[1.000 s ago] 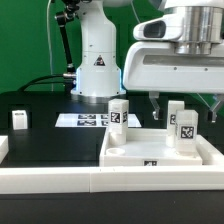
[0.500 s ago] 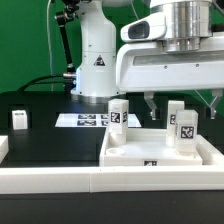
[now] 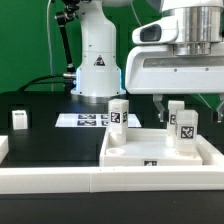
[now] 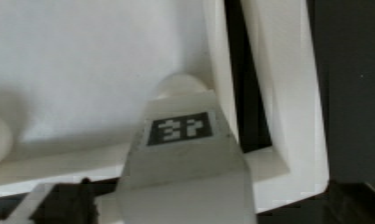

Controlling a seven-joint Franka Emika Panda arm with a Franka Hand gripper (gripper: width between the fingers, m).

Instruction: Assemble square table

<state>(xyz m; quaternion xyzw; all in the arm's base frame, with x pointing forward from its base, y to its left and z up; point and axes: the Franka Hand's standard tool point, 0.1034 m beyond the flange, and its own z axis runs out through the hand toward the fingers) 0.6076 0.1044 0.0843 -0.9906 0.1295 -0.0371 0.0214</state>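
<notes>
The white square tabletop [image 3: 125, 150] lies in the exterior view's lower right, rim up. Three white tagged legs stand upright in it: one at the back left [image 3: 118, 113], one at the back right [image 3: 181, 121], one at the front right. A small white block stands on the black table at the far left. My gripper [image 3: 188, 104] hangs over the right leg, open, with one finger [image 3: 158, 104] on each side of it and gaps between. In the wrist view that leg [image 4: 180, 130] rises between my dark fingers [image 4: 59, 203], with my gripper [image 4: 193, 208] around it and the tabletop's rim [image 4: 273, 90] beside it.
The marker board [image 3: 84, 120] lies flat behind the tabletop, near the robot base [image 3: 98, 65]. A long white border rail [image 3: 50, 182] runs along the front edge. A white block [image 3: 3, 147] sits at the far left edge.
My gripper swung slightly to the exterior view's left and up, then came back to the right and down over the right leg. The legs and tabletop have not moved.
</notes>
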